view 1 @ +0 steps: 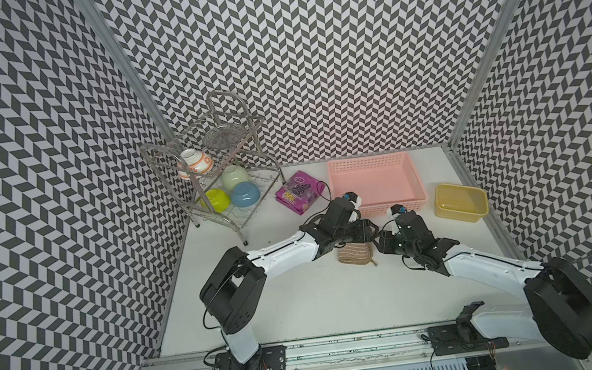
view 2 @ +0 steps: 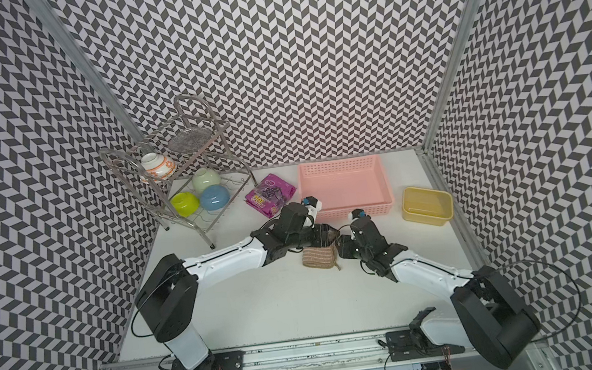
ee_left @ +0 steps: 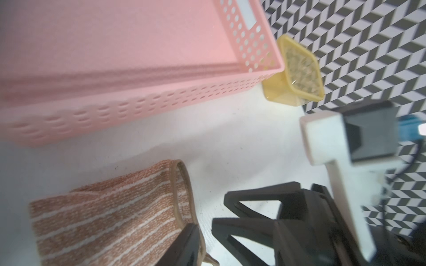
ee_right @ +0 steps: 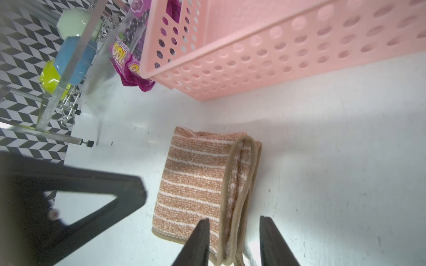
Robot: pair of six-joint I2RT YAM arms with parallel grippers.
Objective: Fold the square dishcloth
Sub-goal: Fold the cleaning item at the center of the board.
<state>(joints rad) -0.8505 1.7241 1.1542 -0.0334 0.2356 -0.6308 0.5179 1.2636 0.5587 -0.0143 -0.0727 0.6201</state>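
Both top views: the left gripper (view 1: 367, 234) covers the far part of the square dishcloth (view 1: 355, 256). Its fingertips read black on black, so we cannot tell how its jaws stand.

Left wrist view: 2 fingers show, cut by the frame edge, as is the cloth. The pink basket (ee_left: 161, 101) is blurred, runs out of frame and hides part of the yellow tub (ee_left: 274, 91).

Right wrist view: the basket hides part of the purple packet (ee_right: 125, 53). We see the right gripper (ee_right: 234, 218) only as 2 finger ends, cut at the edge.
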